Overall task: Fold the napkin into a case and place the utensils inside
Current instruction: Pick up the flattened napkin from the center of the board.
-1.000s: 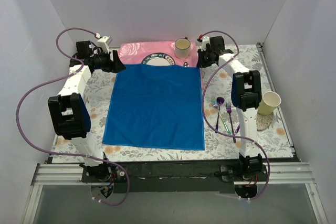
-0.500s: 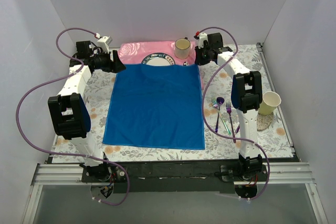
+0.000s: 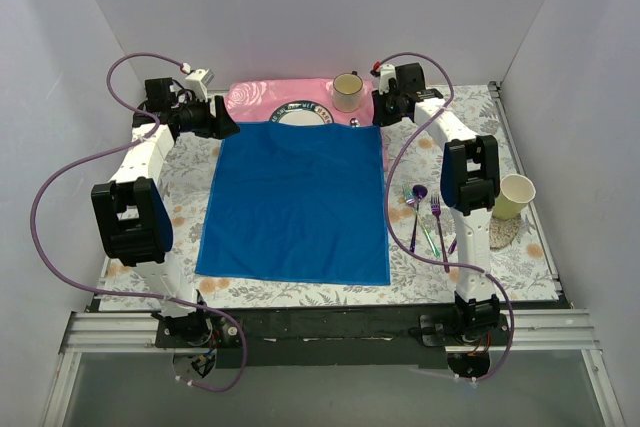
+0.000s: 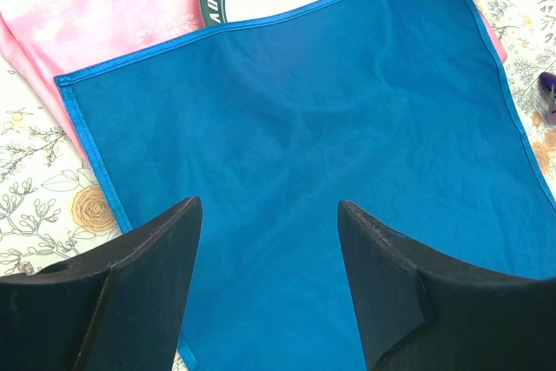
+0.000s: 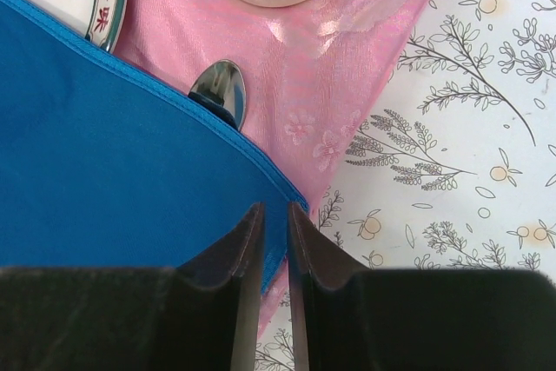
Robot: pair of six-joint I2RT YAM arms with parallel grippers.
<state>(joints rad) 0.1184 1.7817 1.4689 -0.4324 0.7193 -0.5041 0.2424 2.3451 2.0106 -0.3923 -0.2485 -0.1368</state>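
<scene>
1. Worktop [image 3: 300, 292]: flat, covered in a white cloth printed with leaves and flowers. Plain walls close off the left, far and right sides. Bare strips remain along the left edge and the near edge.
2. Napkin [image 3: 295, 202]: plain royal-blue woven cloth with a hemmed edge. It lies unfolded and flat at the middle of the worktop. Its far edge overlaps the placemat and the plate.
3. Placemat [image 3: 255, 97]: glossy pink cloth with a rose pattern, at the middle of the far edge.
4. Left gripper [image 4: 268, 215]: wide open and holding nothing, above the napkin's far left corner.
5. Right gripper [image 5: 275, 215]: jaws a narrow slit apart, nothing clamped, at the napkin's far right corner.
6. Plate [image 3: 300, 115]: round and white with a dark green rim. The rim shows the letters "SHI" and red Chinese characters. It sits on the placemat, half under the napkin.
7. Two pale cups: one [image 3: 347, 92] on the placemat, one [image 3: 515, 195] near the right edge.
8. Utensils [image 3: 425, 212]: slim, iridescent purple-green metal, lying on the worktop right of the napkin and apart from it.
9. Silver spoon [image 5: 221, 91]: only the polished bowl shows beyond the napkin's far edge.
</scene>
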